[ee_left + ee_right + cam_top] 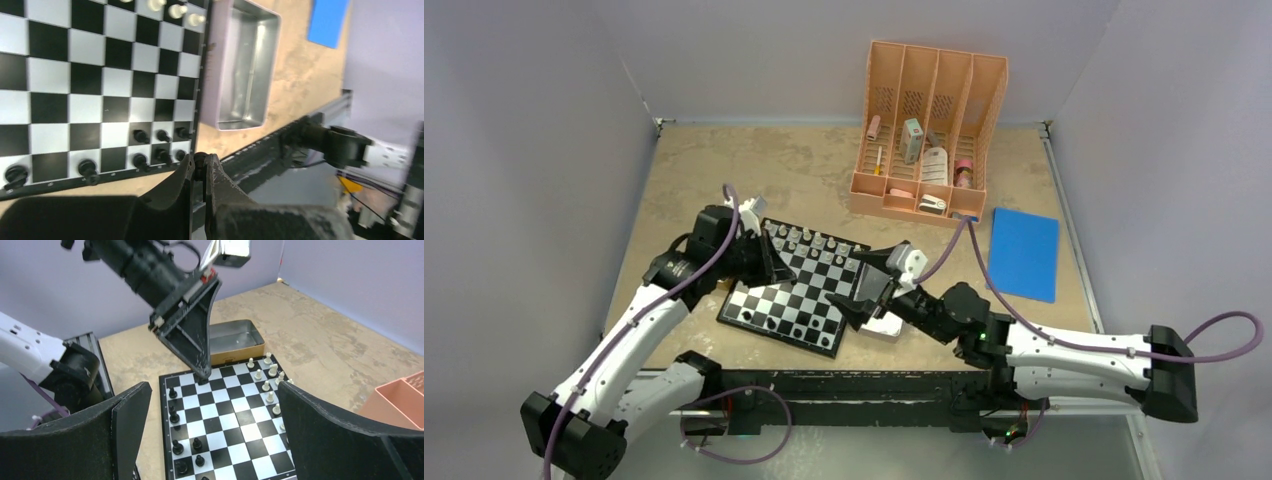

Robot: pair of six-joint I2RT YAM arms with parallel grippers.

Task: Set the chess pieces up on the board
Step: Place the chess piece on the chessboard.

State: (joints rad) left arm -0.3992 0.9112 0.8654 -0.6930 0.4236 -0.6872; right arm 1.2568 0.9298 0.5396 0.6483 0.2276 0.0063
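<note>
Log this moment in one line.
left gripper: jaws shut on tiny black chess piece at edge of black-and-silver chessboard | right gripper: jaws open, empty

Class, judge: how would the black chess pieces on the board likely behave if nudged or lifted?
Black chess pieces: narrow and upright, so they would probably tip easily. Their rounded tops may slip in a pinch. They are tiny, so likely light.

Top camera looks down; both close wrist cameras share the board (pixel 799 290).
</note>
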